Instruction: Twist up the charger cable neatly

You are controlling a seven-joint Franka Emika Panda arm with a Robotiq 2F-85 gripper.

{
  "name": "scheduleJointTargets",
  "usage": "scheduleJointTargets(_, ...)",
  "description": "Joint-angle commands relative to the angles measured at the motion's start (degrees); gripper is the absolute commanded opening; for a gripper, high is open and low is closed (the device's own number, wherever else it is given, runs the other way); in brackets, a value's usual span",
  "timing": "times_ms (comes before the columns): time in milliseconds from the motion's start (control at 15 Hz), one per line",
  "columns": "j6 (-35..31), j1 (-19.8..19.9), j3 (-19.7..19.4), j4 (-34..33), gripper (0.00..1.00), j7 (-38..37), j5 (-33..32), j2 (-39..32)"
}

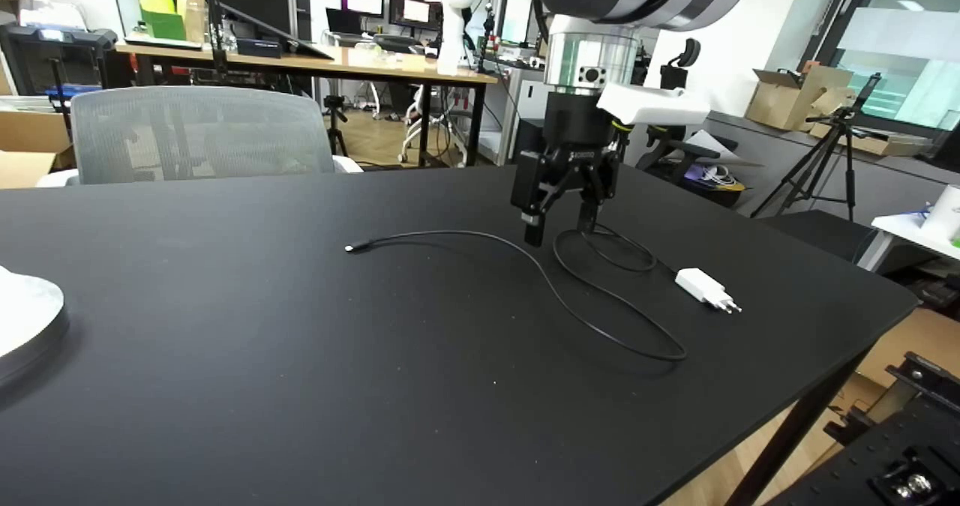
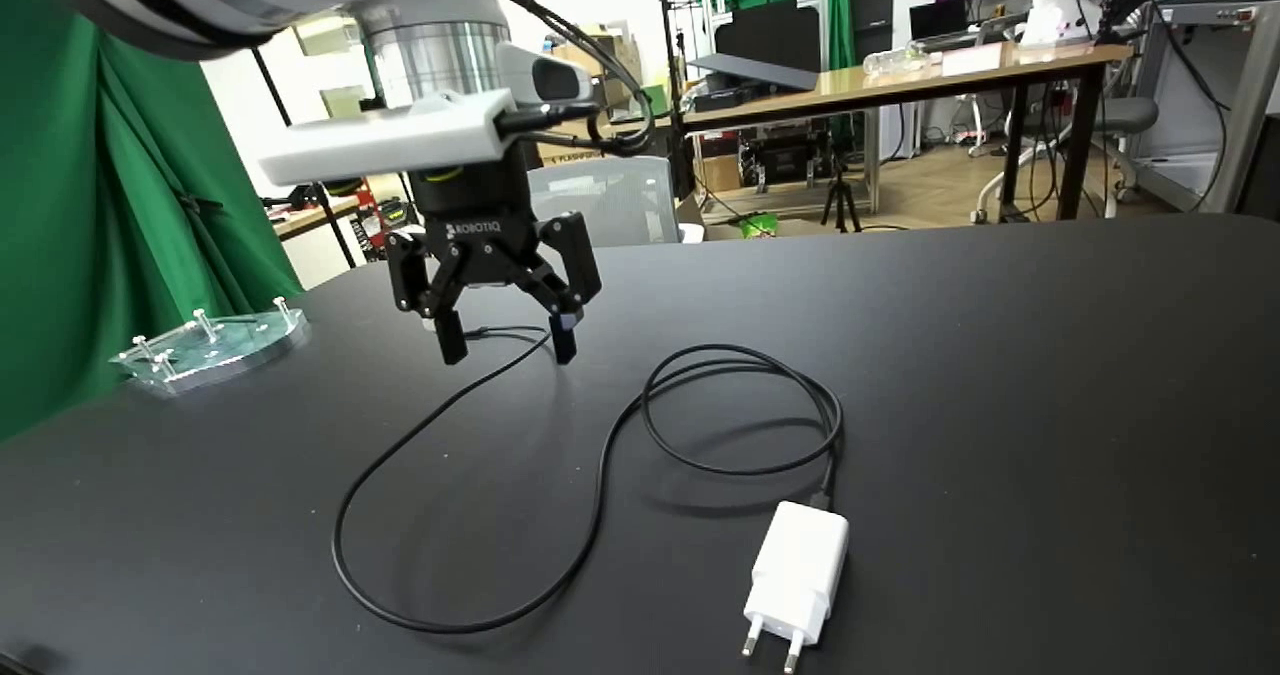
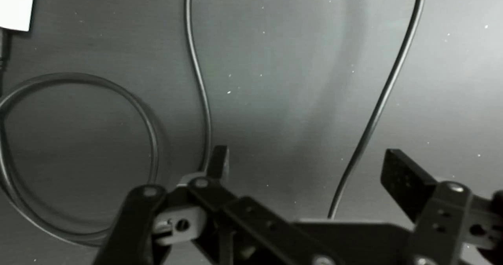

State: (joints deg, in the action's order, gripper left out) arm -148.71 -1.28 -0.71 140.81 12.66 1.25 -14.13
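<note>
The black two-fingered hand [image 3: 306,153] gapes wide, presumably to straddle the thin black cable [image 3: 376,116]; white rectangular plug [image 3: 15,6] at wrist-view ten o'clock.

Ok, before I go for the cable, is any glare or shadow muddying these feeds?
Wrist view: pale glare on the tabletop at upper right, the white plug nearly blown out, soft shadows beside the cable that might pass for extra strands; both exterior views: some shadow near the cable too, which reads dark on dark.
</note>
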Motion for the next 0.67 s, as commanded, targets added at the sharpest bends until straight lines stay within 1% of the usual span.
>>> scheduleJointTargets(0, 0.1, 1.1, 1.1, -0.1, 1.0, -0.4, -0.5, 0.1)
scheduleJointTargets(267, 0.7, 0.5, 1.0, -1.8, 1.0, -2.5, -1.1, -1.6)
scheduleJointTargets(600, -0.9, -0.8, 0.4, -5.3, 1.0, -5.1, -4.6, -6.3)
